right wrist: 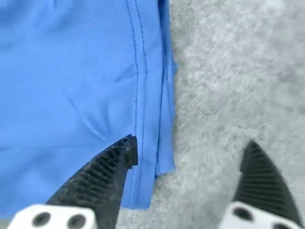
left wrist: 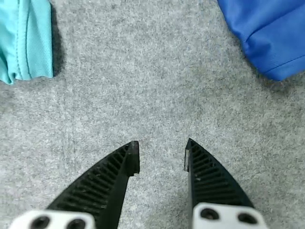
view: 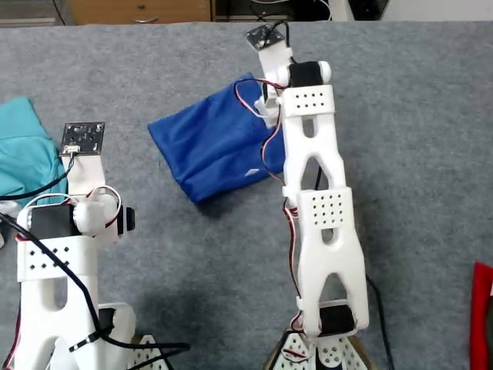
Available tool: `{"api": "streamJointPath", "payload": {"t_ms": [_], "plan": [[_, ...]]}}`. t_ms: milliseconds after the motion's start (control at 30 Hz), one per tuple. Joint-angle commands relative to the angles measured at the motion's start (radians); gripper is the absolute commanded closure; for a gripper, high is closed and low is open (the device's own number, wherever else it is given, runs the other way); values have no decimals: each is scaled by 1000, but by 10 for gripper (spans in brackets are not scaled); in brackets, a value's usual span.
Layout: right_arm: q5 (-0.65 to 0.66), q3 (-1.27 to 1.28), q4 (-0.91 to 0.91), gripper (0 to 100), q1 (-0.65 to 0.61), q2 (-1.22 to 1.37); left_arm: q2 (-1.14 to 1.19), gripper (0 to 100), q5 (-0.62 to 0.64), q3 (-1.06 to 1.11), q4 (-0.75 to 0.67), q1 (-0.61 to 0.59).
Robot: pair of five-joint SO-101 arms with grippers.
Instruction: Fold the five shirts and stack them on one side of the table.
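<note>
A folded blue shirt [view: 216, 142] lies on the grey table cover near the middle. My right arm [view: 310, 146] stretches out to the shirt's right edge. My right gripper [right wrist: 190, 145] is open and straddles the hemmed edge of the blue shirt [right wrist: 71, 86], one finger above the cloth and the other above bare cover. A teal shirt [view: 23, 146] lies at the left edge. My left gripper [left wrist: 162, 152] is open over bare cover, holding nothing. It sits between the teal shirt [left wrist: 26, 40] and a corner of the blue shirt [left wrist: 269, 33], apart from both.
A red cloth [view: 481, 316] pokes in at the right edge, near the front. Wooden furniture [view: 139, 11] stands beyond the far edge. Grey cover [view: 416, 116] lies bare to the right of the right arm and in front of the blue shirt.
</note>
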Motion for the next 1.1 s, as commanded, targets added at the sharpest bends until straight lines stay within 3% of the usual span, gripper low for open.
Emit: {"api": "streamJointPath", "payload": {"t_ms": [0,167,333,667,867,1067], "plan": [[-34,-156,87,627,18,-8,-19,828,-5,-11,2,-2],[-307,-182,92,627,90,-71,-19,828,-6,-12,3,-2],[-531,102,92,627,147,-282,-19,828,-32,-11,3,-6],[-539,855,57,627,45,-946,-19,828,-32,-12,-2,-2],[-546,1165,-164,627,15,-1024,-16,828,-32,-12,-3,0],[-957,1231,-351,624,-42,-932,-12,828,-32,-5,-3,0]]}}
